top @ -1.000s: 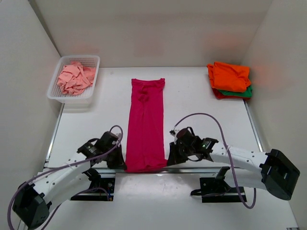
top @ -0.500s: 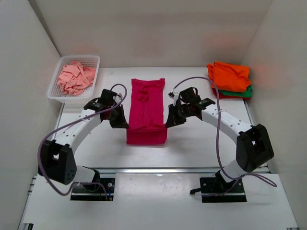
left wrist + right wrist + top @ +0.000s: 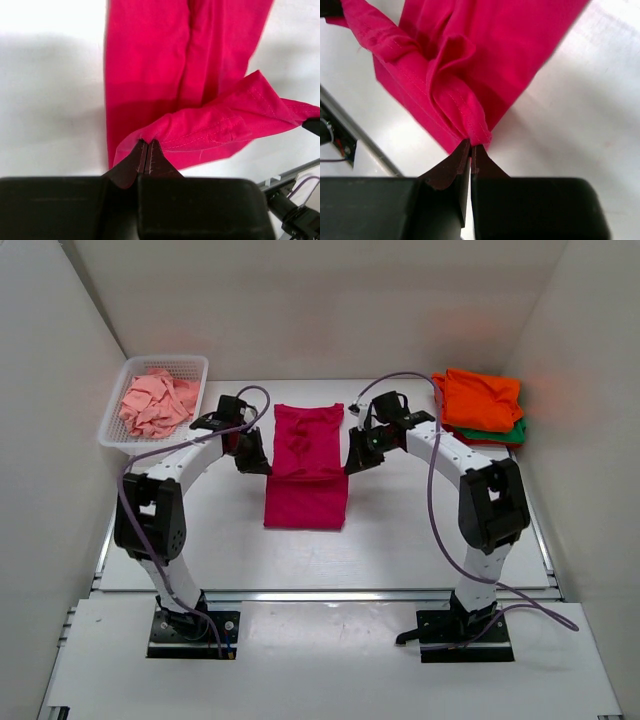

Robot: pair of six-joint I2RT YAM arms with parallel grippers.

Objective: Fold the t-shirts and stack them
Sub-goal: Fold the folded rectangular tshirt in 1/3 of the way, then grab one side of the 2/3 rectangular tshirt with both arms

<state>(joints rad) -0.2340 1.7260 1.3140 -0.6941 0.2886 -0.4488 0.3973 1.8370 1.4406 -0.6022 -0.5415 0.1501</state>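
Note:
The magenta-pink t-shirt (image 3: 306,468) lies as a long strip in the middle of the table, its near part doubled back over the far part. My left gripper (image 3: 262,468) is shut on the hem corner at the shirt's left edge (image 3: 165,131). My right gripper (image 3: 350,469) is shut on the hem corner at the right edge (image 3: 455,100). Both hold the hem above the lower layer. The orange t-shirt (image 3: 480,398) tops a folded stack at the back right, with the green one (image 3: 514,433) and the red one (image 3: 460,438) under it. The pale salmon-pink t-shirt (image 3: 156,403) lies crumpled in the basket.
A white mesh basket (image 3: 131,440) stands at the back left. White walls close in the table on three sides. A metal rail (image 3: 330,593) runs along the table's near edge, with the arm bases below it.
Both grippers have carried the shirt's near hem from the front edge toward the back, folding the shirt over itself. The arms are now bent, with the grippers over the middle of the table.

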